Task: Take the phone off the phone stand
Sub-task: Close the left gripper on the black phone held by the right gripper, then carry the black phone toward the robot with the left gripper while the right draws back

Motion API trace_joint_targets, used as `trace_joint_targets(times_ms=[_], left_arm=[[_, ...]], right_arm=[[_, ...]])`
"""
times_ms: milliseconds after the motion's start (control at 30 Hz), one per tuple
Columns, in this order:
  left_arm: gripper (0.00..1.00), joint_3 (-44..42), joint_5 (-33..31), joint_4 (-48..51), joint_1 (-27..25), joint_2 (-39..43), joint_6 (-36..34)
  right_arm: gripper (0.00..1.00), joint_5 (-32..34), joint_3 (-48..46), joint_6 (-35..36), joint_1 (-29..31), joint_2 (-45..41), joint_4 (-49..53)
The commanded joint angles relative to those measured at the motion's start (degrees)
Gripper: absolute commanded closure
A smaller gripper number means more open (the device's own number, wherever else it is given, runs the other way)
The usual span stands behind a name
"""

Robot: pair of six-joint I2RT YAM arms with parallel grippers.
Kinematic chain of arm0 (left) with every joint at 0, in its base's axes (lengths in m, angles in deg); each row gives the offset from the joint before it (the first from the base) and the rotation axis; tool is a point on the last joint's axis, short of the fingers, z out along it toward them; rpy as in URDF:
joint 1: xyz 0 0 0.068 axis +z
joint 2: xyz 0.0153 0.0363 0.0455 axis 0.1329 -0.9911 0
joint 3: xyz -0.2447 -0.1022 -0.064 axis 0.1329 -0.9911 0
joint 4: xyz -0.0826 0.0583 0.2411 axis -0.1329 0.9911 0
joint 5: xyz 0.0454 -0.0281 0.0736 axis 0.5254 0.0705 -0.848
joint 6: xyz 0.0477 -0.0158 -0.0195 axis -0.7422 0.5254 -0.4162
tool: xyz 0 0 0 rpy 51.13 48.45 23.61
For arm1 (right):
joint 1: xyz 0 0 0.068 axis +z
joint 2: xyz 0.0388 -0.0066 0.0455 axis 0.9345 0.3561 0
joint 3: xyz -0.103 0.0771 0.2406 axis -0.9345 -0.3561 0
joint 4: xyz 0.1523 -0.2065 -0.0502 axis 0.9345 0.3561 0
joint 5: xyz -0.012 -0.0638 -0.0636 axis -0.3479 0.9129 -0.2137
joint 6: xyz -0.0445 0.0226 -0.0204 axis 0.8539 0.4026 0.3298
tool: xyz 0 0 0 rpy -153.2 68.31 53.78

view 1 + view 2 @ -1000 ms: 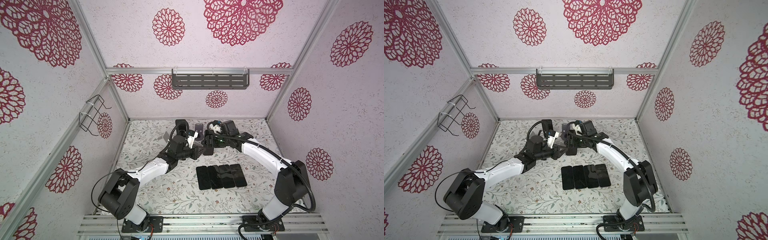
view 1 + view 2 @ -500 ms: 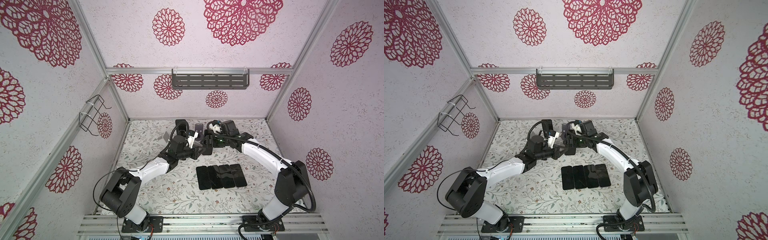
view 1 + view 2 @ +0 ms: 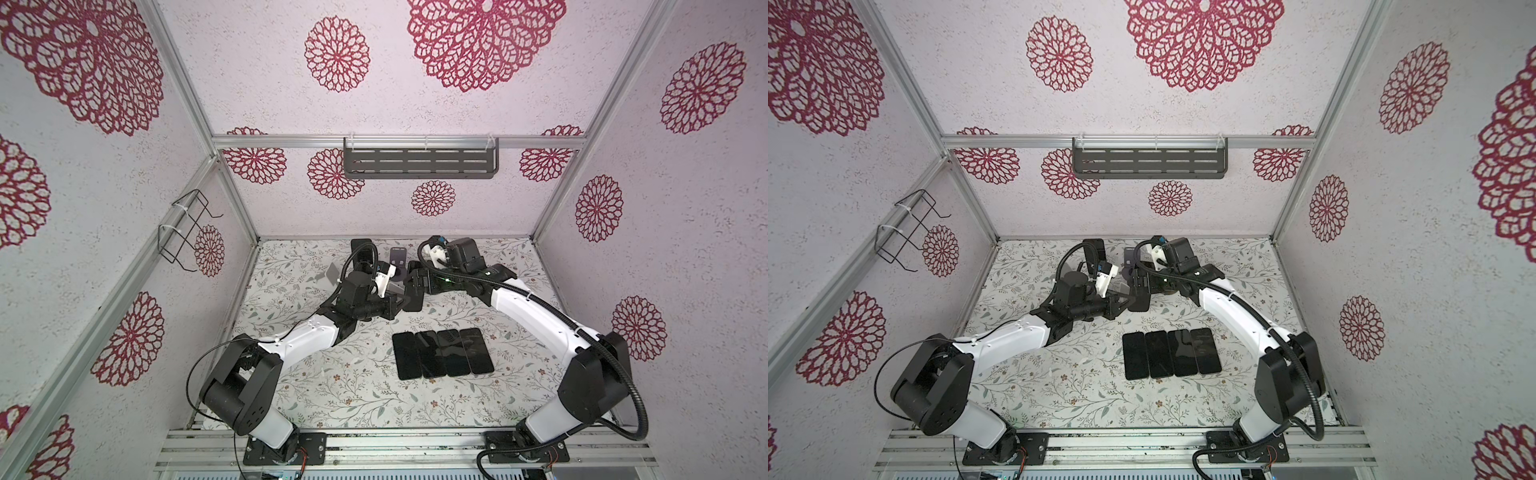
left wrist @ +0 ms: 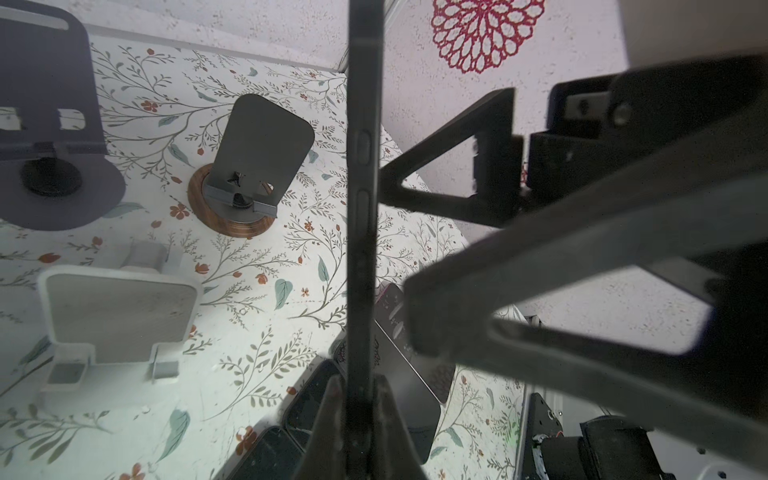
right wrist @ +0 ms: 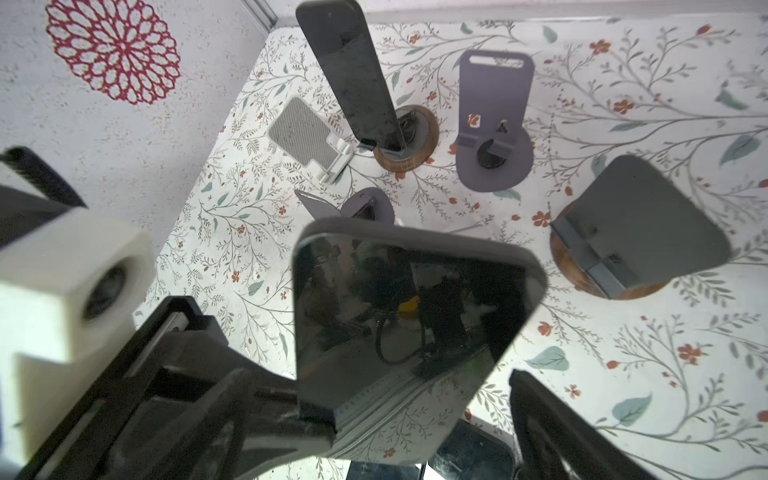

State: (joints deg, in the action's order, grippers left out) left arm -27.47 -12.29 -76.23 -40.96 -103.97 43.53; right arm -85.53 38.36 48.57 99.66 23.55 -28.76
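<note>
While the left claw (image 4: 360, 399) is pressed together on one end of a slim black glass-fronted phone (image 4: 361, 199), pinching it front and back, that phone hangs in the air clear of every stand, over the middle of the floral-papered bench (image 3: 332, 395) and somewhat toward its far edge. Both top views show the phone (image 3: 412, 301) (image 3: 1139, 302) held out from the left claw (image 3: 397, 305) (image 3: 1119, 306), with the right claw (image 3: 415, 278) (image 3: 1140, 282) just beside it. Seen from the left wrist, the phone is edge-on, its side buttons showing, and the right claw (image 4: 399, 257) is spread wide and grips nothing; whether a fingertip touches the phone cannot be told. From the right wrist, its dark screen (image 5: 415, 316) faces the camera and mirrors the arm. Near it, a round wooden-based stand with a dark grey back plate (image 5: 623, 249) stands bare. Closer to the far edge are a purple-grey sheet stand (image 5: 494, 124), a white ribbed stand (image 5: 307, 137), and a second wooden-based stand (image 5: 419, 156) with another black phone (image 5: 349, 79) leaning in it. Four black phones (image 3: 442, 353) lie flat side by side in a row, touching, toward the near edge from the held one.
</note>
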Motion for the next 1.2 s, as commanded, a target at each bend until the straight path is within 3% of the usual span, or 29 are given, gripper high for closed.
trace_joint_targets(times_ms=[0, 133, 333, 533, 667, 933, 1167], left_arm=[[1.00, 0.57, -0.75, -1.88, 0.05, 0.87, -0.95], [1.00, 2.81, -3.57, 4.54, -0.07, 1.65, -1.09], [1.00, 4.13, -5.95, 9.71, -0.07, 5.02, -0.18], [1.00, 4.17, -6.20, 14.41, -0.51, 10.14, 0.94], [1.00, 2.21, -4.76, 18.93, -0.76, 14.40, -0.62], [1.00, -8.55, -9.51, 24.16, -0.73, 30.71, 4.32], [1.00, -14.98, -8.60, 25.63, -0.75, 34.91, 8.71]], right_arm=[[0.01, 4.96, -0.73, 1.91, -1.77, -4.50, 1.56], [0.01, 7.29, -5.22, 2.44, -4.19, -9.75, 2.08], [0.01, 17.38, -11.57, 2.58, -9.26, -16.89, 8.72], [0.14, 27.24, -16.82, -1.37, -14.60, -21.12, 18.20], [0.20, 28.62, -20.81, -2.27, -16.33, -21.95, 17.00], [0.56, 25.75, -26.10, -2.81, -19.03, -16.40, 10.71], [0.79, 23.85, -27.92, -2.58, -19.19, -11.59, 6.18]])
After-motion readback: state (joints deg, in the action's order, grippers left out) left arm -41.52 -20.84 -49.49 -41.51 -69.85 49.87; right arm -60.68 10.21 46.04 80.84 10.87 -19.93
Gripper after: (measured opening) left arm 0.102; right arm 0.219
